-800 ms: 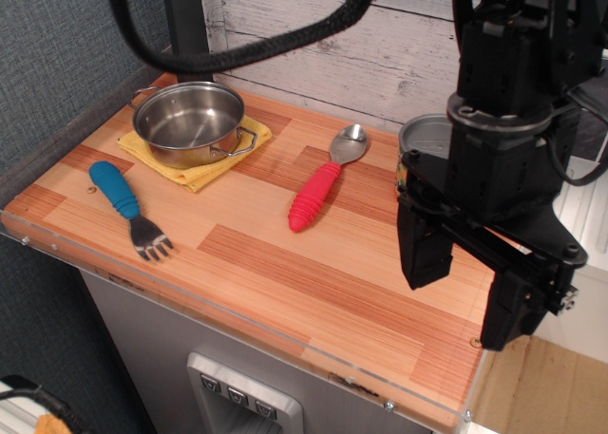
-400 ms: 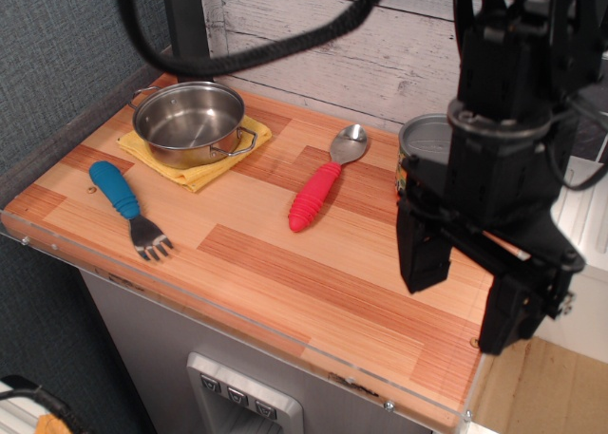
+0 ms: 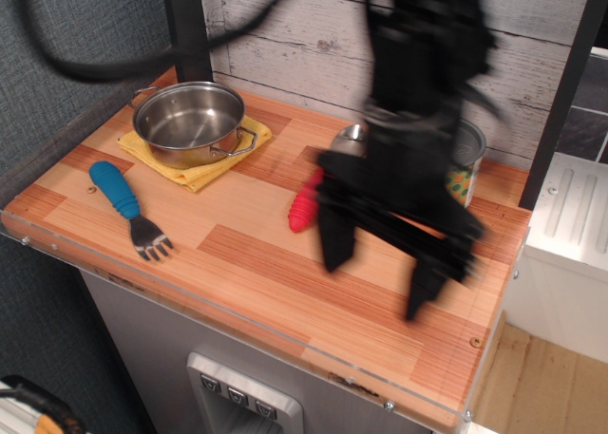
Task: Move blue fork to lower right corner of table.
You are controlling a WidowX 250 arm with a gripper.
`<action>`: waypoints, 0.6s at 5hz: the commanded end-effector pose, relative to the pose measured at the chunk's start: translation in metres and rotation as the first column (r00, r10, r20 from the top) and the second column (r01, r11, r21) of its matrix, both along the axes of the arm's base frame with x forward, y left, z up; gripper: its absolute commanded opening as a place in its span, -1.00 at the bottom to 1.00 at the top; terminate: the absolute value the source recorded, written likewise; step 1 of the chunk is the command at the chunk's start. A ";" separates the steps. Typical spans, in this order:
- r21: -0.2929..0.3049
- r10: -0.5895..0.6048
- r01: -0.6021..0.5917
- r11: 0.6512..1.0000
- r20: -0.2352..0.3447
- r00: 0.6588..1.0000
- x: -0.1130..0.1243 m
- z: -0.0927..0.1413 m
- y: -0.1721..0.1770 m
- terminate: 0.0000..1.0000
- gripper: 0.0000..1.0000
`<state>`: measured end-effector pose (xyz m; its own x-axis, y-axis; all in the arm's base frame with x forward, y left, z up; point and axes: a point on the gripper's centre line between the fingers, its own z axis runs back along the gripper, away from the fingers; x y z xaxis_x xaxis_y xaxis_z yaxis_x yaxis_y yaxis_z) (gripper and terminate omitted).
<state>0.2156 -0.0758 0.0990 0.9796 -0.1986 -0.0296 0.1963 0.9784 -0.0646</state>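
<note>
The blue fork (image 3: 127, 209) lies flat near the left front of the wood-plank table (image 3: 266, 282), blue handle toward the back left, metal tines toward the front edge. My gripper (image 3: 378, 280) hangs above the middle right of the table, motion-blurred, its two black fingers spread apart and empty. It is far to the right of the fork. The arm covers part of the red-handled spoon (image 3: 304, 208).
A steel pot (image 3: 188, 121) sits on a yellow cloth (image 3: 196, 173) at the back left. A tin can (image 3: 463, 168) stands at the back right, partly behind the arm. The clear edge strip (image 3: 237, 322) runs along the front. A white appliance (image 3: 570, 254) stands to the right.
My arm has swung left from over the right edge to over the table's middle right, uncovering the can's right side and covering part of the spoon. The fork has not moved.
</note>
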 end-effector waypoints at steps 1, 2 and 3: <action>0.100 0.392 -0.402 0.910 0.105 0.914 0.000 0.013 0.086 -1.00 1.00; 0.115 0.529 -0.547 0.829 0.155 0.835 0.000 0.012 0.129 -1.00 1.00; 0.136 0.645 -0.669 0.731 0.184 0.742 0.000 0.005 0.168 -1.00 1.00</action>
